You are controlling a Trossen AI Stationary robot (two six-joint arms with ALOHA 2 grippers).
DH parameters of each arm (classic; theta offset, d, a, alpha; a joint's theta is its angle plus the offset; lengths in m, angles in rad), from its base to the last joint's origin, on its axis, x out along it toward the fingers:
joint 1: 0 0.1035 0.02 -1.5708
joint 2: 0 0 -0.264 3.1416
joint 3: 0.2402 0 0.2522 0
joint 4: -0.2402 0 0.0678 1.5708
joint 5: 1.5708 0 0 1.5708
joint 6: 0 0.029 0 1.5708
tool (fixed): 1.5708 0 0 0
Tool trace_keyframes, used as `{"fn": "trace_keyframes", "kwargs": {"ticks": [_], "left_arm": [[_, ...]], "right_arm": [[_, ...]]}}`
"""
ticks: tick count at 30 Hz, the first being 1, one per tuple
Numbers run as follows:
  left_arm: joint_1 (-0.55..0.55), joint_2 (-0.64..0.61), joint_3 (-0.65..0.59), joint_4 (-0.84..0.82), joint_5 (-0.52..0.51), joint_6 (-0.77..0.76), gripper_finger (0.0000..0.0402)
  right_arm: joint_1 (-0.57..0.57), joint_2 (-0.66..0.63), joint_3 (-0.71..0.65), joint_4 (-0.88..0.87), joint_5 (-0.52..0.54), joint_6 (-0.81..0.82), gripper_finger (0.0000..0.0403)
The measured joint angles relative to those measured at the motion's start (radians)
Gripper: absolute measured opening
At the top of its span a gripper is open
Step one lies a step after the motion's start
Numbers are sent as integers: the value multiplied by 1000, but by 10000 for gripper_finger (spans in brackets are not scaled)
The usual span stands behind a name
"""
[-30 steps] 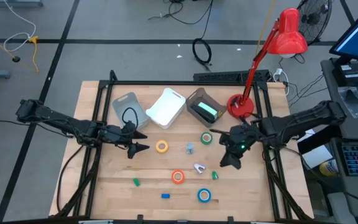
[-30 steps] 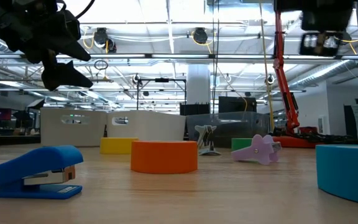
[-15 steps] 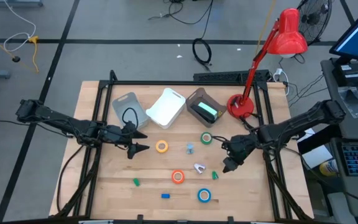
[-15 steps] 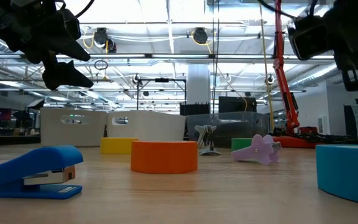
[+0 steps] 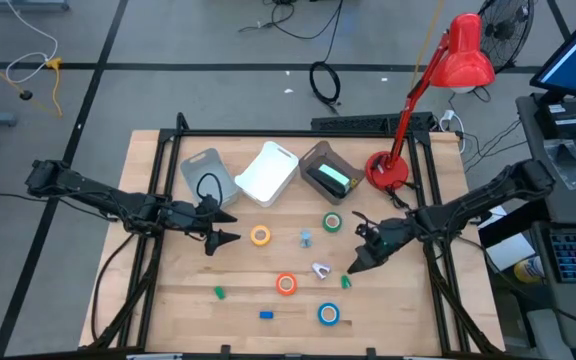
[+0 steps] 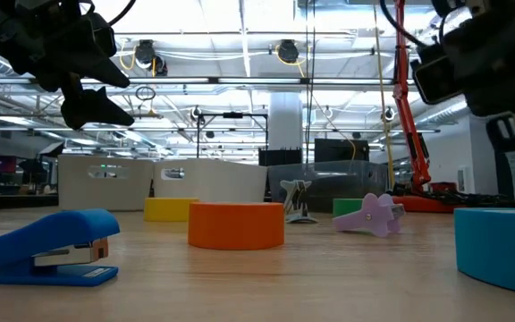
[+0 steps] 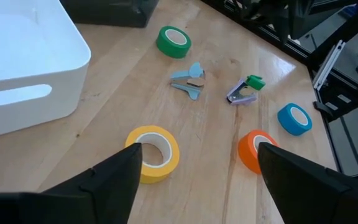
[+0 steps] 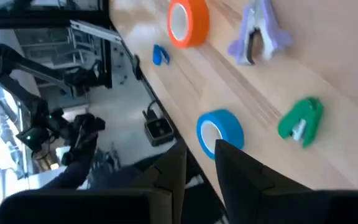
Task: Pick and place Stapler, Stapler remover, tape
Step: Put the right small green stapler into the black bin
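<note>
Four tape rolls lie flat on the wooden table: yellow point(image 5: 260, 236), green point(image 5: 332, 222), orange point(image 5: 286, 284) and blue point(image 5: 328, 314). A purple stapler remover point(image 5: 320, 269) and a pale blue one point(image 5: 306, 238) lie between them. A blue stapler point(image 5: 266, 314) sits near the front edge, and a small green stapler point(image 5: 346, 282) lies by the purple remover. My left gripper point(image 5: 233, 227) hovers open just left of the yellow roll point(image 7: 153, 153). My right gripper point(image 5: 351, 266) hangs above the green stapler point(image 8: 300, 121), fingers narrowly apart and holding nothing.
Three bins stand at the back: grey point(image 5: 203, 175), white point(image 5: 268, 172) and dark point(image 5: 328, 172). A red desk lamp point(image 5: 388, 168) stands at the back right. Another small green piece point(image 5: 219, 293) lies at the front left. Bare wood shows on the table's left side.
My right gripper has come down and moved toward the table's near left, toward the purple remover and the green stapler, rolling about its own axis on the way. Nothing on the table has moved.
</note>
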Motion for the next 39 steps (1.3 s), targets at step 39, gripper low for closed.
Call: {"fn": "trace_keyframes", "kwargs": {"ticks": [39], "left_arm": [[0,0,0,-28,120,93,312]], "right_arm": [[159,451,533,-623,186,103,80]]}}
